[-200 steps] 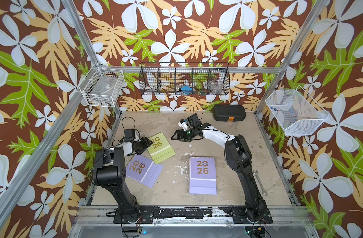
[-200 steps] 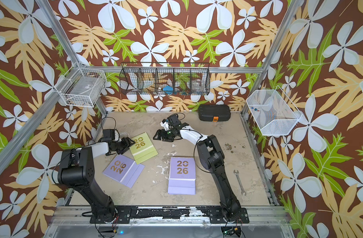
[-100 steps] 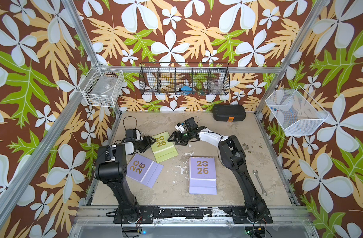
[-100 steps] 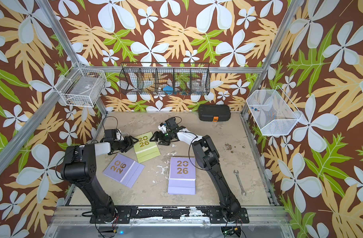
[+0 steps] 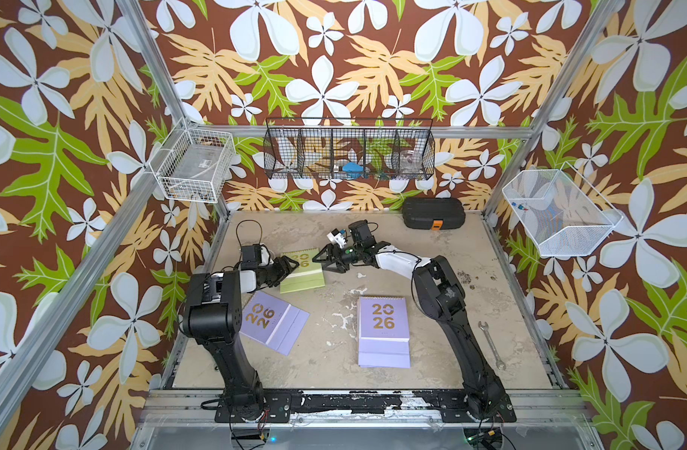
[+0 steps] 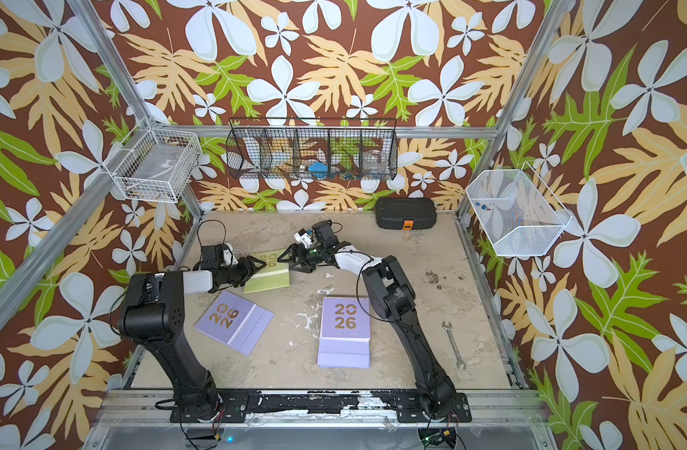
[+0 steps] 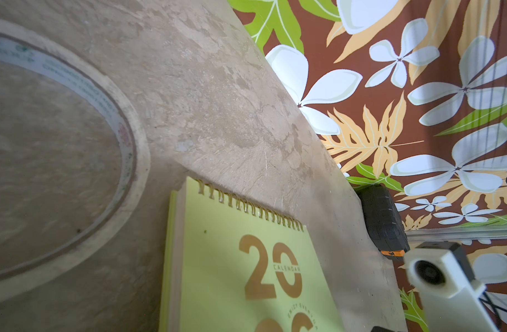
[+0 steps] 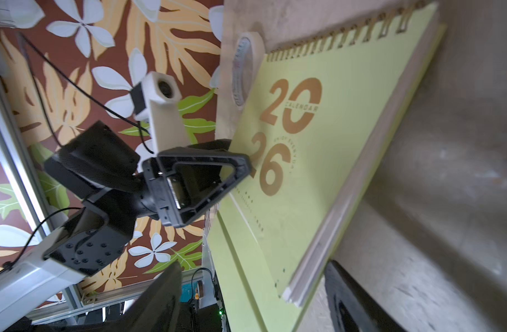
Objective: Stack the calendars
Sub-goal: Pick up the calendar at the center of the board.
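Card and paper on a wire spiral made up the green calendar (image 5: 302,270), so I judged it light and fairly stiff across the cover. Its leaves looked loose, and it seemed smooth enough to slide on the table (image 5: 470,249) if nudged rather than lifted. The safest hold looked to be a side edge, pinching the cover, leaves and backing together. The spiral was best avoided, since it could bend or snag.

It lay cover up in the left half of the table, nearer the back edge than the front, with its spiral towards the back edge. A tape roll (image 8: 245,66) stood just beyond its back left corner, close enough to catch on a careless move.

The left claw (image 5: 289,272) sat at the calendar's left side edge, jaws apart and holding nothing. In the right wrist view, one of its fingers (image 8: 206,178) reached over the cover beside the gold "26". Whether it pressed on the card I could not tell.

The right claw (image 5: 325,264) was at the opposite side edge, jaws wide. Its dark fingers (image 8: 355,301) lay on either side of the calendar's nearest corner, not closed on it.

The skewed lilac calendar (image 5: 273,321) lay near the table's left edge. The other lilac calendar (image 5: 384,335) lay by the middle of the front edge. Only the second was well apart from the claws.
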`<state>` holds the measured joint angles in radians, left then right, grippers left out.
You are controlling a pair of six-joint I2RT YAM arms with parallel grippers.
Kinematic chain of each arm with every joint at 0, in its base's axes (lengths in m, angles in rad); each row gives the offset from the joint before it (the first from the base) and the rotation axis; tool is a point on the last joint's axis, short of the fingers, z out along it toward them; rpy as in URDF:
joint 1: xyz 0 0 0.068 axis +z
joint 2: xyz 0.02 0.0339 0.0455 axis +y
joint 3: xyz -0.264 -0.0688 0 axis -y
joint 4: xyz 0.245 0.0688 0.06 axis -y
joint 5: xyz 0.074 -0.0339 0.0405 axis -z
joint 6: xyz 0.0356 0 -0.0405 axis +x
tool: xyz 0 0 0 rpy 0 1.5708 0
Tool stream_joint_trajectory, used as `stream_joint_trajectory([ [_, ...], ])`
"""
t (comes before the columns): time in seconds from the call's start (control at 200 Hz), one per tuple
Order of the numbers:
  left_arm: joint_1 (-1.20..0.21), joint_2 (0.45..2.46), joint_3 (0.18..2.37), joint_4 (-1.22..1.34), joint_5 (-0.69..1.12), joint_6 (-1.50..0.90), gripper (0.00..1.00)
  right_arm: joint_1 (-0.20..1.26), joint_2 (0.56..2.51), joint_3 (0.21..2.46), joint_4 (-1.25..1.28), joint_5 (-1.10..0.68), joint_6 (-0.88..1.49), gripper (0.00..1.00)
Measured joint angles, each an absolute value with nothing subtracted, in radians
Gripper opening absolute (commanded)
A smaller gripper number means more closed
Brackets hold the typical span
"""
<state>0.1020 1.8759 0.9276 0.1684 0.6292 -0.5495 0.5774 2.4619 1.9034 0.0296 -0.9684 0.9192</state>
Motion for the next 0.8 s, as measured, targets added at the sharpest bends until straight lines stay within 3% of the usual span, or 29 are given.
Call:
stream_joint_trajectory([
  [0.065,0.102,1.876,0.928,0.169,0.629,-0.551,0.68,0.576,2.457,1.895,0.073,-0.970,0.946,0.73],
  [0.295,0.102,1.868,0.929,0.138,0.629,-0.580,0.53,0.575,2.457,1.870,0.093,-0.957,0.990,0.72],
  [0.631,0.102,1.806,0.887,0.191,0.730,-0.712,0.09,0.550,2.388,1.772,0.135,-0.944,0.991,0.72],
  [0.736,0.101,1.794,0.870,0.244,0.736,-0.768,0.00,0.540,2.358,1.743,0.160,-0.946,0.991,0.74],
  [0.801,0.101,1.785,0.860,0.266,0.742,-0.816,0.00,0.529,2.334,1.711,0.166,-0.946,0.990,0.76],
])
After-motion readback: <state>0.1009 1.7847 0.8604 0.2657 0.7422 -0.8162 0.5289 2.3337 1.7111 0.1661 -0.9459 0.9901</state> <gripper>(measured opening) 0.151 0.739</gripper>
